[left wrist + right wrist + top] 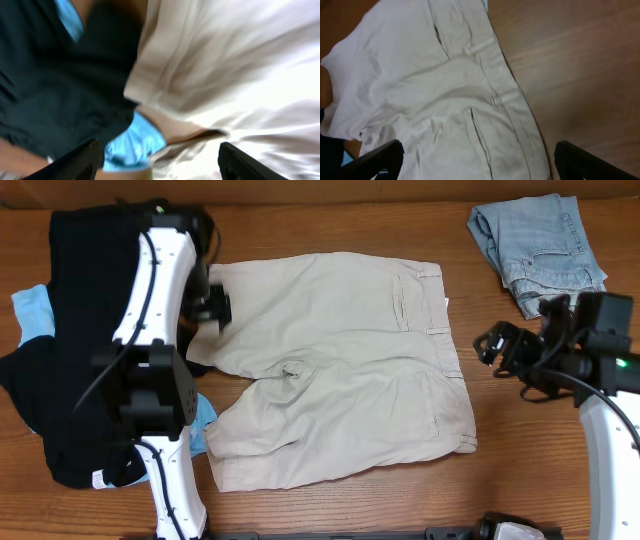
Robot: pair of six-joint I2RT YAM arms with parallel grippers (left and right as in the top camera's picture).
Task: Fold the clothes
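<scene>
beige shorts (340,370) lie flat mid-frame. left gripper (217,308), spread wide, hovers at their upper-left corner; right gripper (497,345), also wide apart, sits just right of the waistband (447,345). folded jeans (537,248) up in the top-right corner.

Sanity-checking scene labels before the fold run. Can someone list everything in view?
beige cotton shorts: 1, beige, spread flat at table centre
folded faded denim garment: 1, light blue, top right of overhead view
black fabric pile: 1, black, left side, partly under the left arm
light-blue cloth: count unclear, light blue, peeking out from under the black pile
wooden table: 1, brown, under everything
left gripper: 1, black, open, over the shorts' left edge
right gripper: 1, black, open, right of the waistband
</scene>
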